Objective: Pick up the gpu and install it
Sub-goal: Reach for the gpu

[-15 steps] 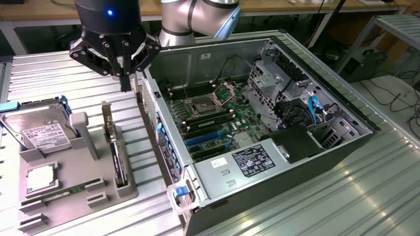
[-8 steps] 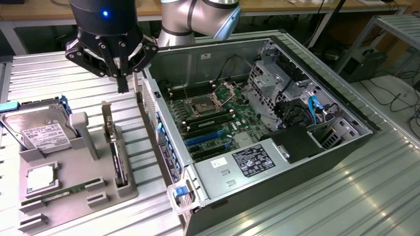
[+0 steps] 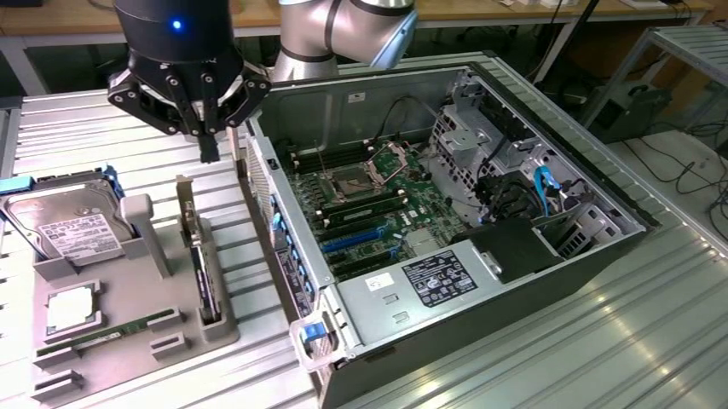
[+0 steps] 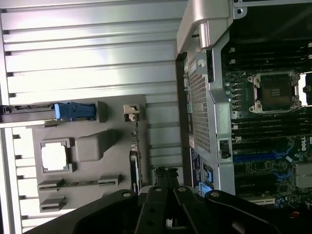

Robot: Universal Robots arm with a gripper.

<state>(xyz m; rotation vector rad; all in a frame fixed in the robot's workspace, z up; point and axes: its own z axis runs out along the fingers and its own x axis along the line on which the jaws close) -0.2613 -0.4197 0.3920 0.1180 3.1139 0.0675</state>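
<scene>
The gpu (image 3: 196, 243) stands on its edge in a slot of the grey holder (image 3: 136, 281), a thin dark card with a pale bracket at its far end. In the wrist view the gpu (image 4: 133, 163) is seen edge-on, its bracket toward the holder's end. My gripper (image 3: 208, 152) hangs above the far end of the card, between the holder and the open computer case (image 3: 546, 256). Its black fingers (image 4: 166, 176) are shut together with nothing between them, and they stand apart from the card.
A hard drive (image 3: 68, 226) with blue rails, a processor (image 3: 71, 307) and a green RAM stick (image 3: 114, 328) also sit in the holder. Inside the case the motherboard has blue expansion slots (image 3: 353, 240). The case wall (image 3: 268, 213) rises close beside the holder.
</scene>
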